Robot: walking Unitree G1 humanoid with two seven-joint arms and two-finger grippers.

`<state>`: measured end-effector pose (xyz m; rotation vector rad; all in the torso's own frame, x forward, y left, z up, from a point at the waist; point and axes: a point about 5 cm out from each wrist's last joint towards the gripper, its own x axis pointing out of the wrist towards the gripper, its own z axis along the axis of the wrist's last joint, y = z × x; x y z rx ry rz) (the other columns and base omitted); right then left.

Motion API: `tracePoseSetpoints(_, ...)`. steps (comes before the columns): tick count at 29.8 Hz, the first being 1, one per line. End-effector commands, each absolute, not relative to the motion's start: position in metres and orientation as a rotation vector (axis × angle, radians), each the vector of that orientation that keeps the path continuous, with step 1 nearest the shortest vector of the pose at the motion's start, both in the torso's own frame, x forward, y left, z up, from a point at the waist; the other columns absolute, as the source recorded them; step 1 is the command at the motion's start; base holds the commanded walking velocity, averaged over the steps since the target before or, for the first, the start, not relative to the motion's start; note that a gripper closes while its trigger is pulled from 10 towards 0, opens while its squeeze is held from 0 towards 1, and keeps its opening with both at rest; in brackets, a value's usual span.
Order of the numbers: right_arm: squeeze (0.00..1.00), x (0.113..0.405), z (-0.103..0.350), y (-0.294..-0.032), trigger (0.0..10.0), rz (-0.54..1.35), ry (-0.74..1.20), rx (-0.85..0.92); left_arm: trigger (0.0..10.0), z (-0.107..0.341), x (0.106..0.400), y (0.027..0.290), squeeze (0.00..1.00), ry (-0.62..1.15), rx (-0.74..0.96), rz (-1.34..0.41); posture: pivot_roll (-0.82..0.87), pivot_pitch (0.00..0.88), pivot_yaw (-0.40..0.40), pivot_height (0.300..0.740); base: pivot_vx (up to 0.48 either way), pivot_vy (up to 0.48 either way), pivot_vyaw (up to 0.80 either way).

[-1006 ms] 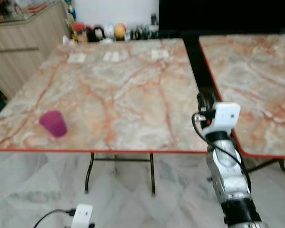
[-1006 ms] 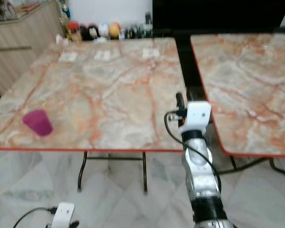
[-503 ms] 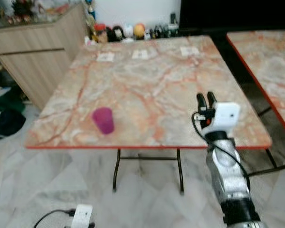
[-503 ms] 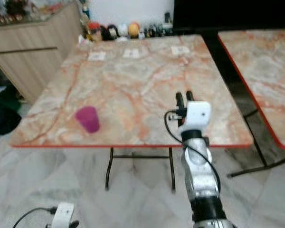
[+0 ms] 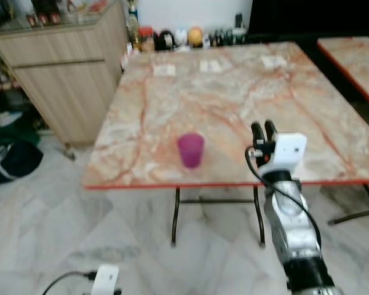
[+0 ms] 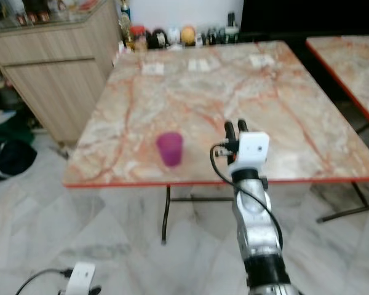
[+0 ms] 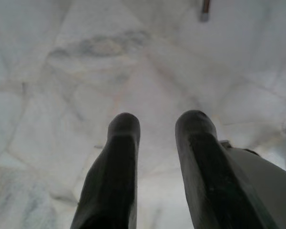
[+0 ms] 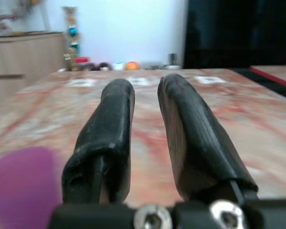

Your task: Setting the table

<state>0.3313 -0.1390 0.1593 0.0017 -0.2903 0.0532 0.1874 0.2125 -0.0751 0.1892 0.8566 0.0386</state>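
A purple cup [image 5: 190, 150] stands upright on the marble table [image 5: 234, 92], close to its red front edge. My right gripper [image 5: 263, 127] is raised above table height to the right of the cup and apart from it. Its black fingers [image 8: 114, 119] are open by a narrow gap with nothing between them. In the right wrist view the cup [image 8: 19, 186] is a blur beside the fingers. My left gripper [image 7: 157, 124] hangs low over the pale tiled floor, open and empty.
A wooden cabinet [image 5: 61, 80] stands left of the table, with a dark bag [image 5: 9, 160] on the floor beside it. Jars and bottles [image 5: 178, 38] line the table's far edge, behind small white cards [image 5: 212, 66]. A second marble table [image 5: 357, 55] is at the right.
The camera has swung left: table and cup now sit further right in the picture, and the cabinet has come into view. The cup is nearer my right gripper, which has moved left.
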Motion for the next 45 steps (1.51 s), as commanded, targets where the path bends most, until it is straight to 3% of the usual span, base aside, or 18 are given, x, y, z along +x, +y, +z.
tracePoseSetpoints(1,0.00,0.3332,0.1639,-0.1310,10.0,0.079,-0.302,0.009,10.0,-0.0787,0.1786,0.2175,0.00,0.888,0.195,0.051,-0.09,0.058,0.057,0.740,0.000,0.000,0.00)
tracePoseSetpoints(20,0.00,0.3332,0.1617,-0.1303,10.0,0.083,-0.290,0.002,10.0,-0.0789,0.1781,0.2176,0.00,0.888,0.185,0.046,-0.09,0.063,0.059,0.740,0.000,0.000,0.00)
tracePoseSetpoints(38,0.00,0.3329,0.1594,-0.1308,10.0,0.079,-0.276,-0.014,10.0,-0.0788,0.1781,0.2174,0.00,0.887,0.183,0.043,-0.09,0.064,0.058,0.740,0.329,0.000,0.13)
tracePoseSetpoints(44,0.00,0.3295,0.1604,-0.1288,10.0,0.074,-0.261,0.014,10.0,-0.0786,0.1783,0.2176,0.00,0.884,0.189,0.045,-0.09,0.069,0.054,0.740,0.000,0.000,0.00)
tracePoseSetpoints(45,0.49,0.3277,0.1618,-0.1281,10.0,0.072,-0.261,0.039,10.0,-0.0786,0.1783,0.2177,0.00,0.884,0.189,0.045,-0.09,0.069,0.054,0.740,0.000,0.000,0.00)
